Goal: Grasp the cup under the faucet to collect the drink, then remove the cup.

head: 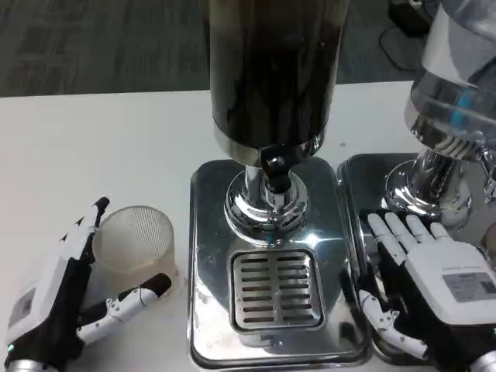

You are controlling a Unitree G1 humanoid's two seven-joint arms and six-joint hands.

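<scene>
Cup (138,239) stands upright on the white worktop (93,147), mouth up, left of the drink dispenser's (271,85) shiny metal base (209,310) and not under the faucet (274,172). It is clear, ribbed plastic, pale and see-through. The left hand (58,298) cradles it, fingers (85,229) spread on its left and near sides, touching or just beside it. The right hand (434,283) lies flat, fingers together, on the neighbouring dispenser's tray (364,174).
</scene>
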